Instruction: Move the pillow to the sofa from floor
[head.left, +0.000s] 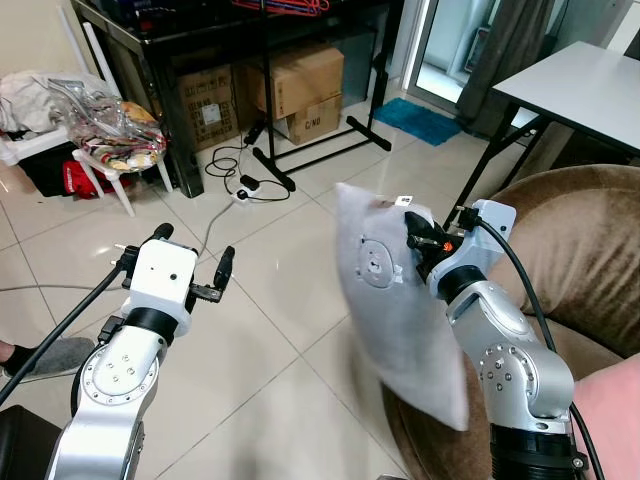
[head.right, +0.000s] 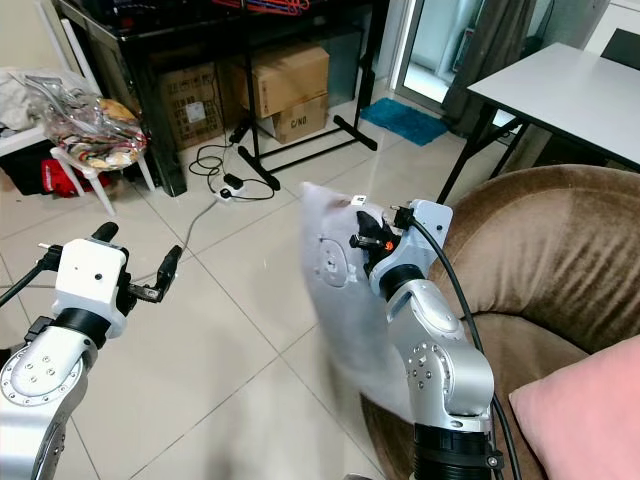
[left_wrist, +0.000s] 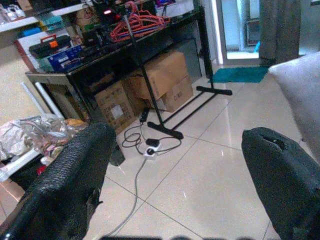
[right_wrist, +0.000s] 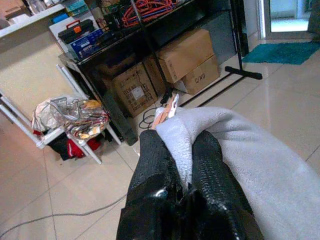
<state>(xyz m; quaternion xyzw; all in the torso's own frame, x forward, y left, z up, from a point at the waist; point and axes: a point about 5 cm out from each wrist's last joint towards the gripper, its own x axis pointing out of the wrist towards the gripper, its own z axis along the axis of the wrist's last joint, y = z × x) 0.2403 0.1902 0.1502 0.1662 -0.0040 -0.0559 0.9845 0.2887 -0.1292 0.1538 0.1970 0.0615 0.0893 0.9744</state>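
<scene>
A grey pillow (head.left: 395, 300) hangs in the air beside the brown sofa (head.left: 585, 250), pinched at its upper corner by my right gripper (head.left: 415, 240). In the right wrist view the two black fingers (right_wrist: 155, 165) are shut on a fold of the pillow (right_wrist: 260, 155). My left gripper (head.left: 192, 262) is held out over the tiled floor to the left of the pillow, open and holding nothing. Its fingers (left_wrist: 75, 175) stand wide apart in the left wrist view, where the pillow's edge (left_wrist: 300, 85) shows too.
A pink cushion (head.right: 585, 420) lies on the sofa seat. A white table (head.left: 585, 85) stands behind the sofa. A black clothes rack (head.left: 300, 150), cardboard boxes (head.left: 300, 90), a power strip with cables (head.left: 240, 185) and a white chair with bags (head.left: 100, 135) stand ahead on the floor.
</scene>
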